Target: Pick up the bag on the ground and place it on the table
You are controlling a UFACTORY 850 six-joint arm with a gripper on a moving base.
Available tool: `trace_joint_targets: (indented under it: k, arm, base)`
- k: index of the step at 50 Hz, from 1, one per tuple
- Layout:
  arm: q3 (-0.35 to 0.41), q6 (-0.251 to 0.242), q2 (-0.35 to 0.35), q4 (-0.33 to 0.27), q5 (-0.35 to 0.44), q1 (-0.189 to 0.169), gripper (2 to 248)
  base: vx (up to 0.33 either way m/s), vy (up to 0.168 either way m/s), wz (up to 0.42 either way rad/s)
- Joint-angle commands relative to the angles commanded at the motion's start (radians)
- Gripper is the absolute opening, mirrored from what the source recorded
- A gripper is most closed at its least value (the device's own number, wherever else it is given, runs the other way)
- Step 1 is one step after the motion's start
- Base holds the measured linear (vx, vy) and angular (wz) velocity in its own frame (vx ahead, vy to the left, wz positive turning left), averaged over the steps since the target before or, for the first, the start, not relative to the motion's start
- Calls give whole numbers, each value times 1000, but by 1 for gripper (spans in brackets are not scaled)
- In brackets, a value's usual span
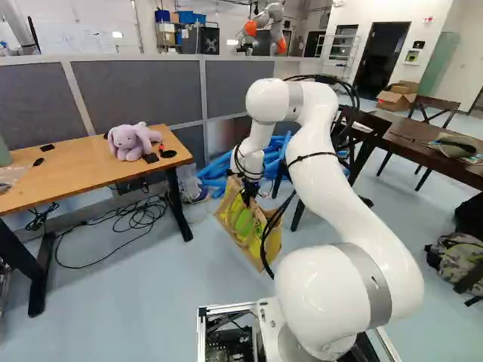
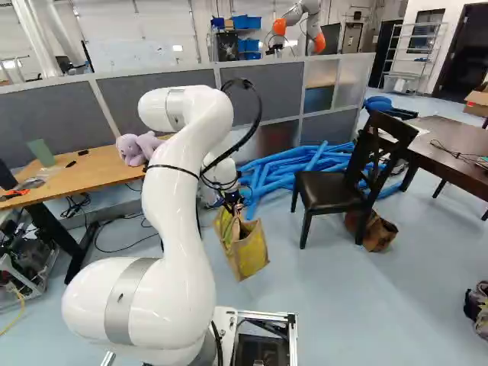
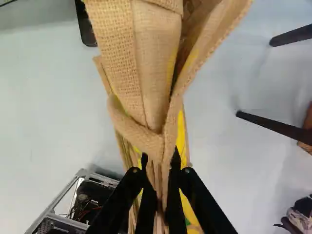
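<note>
The jaws of the gripper are clenched on the tan cloth handles of the bag, one finger pressing from each side. In the wrist view the handles bunch up between the two fingers and spread out ahead of them, with yellow patches of the bag showing beyond and below.

The bag hangs from the gripper at a tilt, low down beside the arm — on neither table. Whether its lower edge touches the floor I cannot tell. It is tan with yellow and green on its side.

The arm rises from its base, bends over high up and reaches down ahead to the bag.

At the left of both base views stands the wooden table, a purple plush toy sitting on it near the end closer to the bag. A green panel stands upright on the same table. The dark table is at the right of both base views, and in the right base view a dark chair stands between it and the bag, a brown sack on the floor by the chair's legs.

Blue tubes lie heaped on the floor beyond the bag, in front of a grey partition. Past the partition there is another robot, white with orange parts — and cardboard boxes sit beyond the dark table.
</note>
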Motion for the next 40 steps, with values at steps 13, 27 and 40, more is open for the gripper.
trace_joint_targets:
  k: [13,27,40]
  arm:
    - [17,0,41,20,-10,0,22]
    - [35,0,84,39,-12,-1,22]
    - [55,0,126,33,-12,-1,22]
  base:
    - [0,0,0]
    - [0,0,0]
    - [0,0,0]
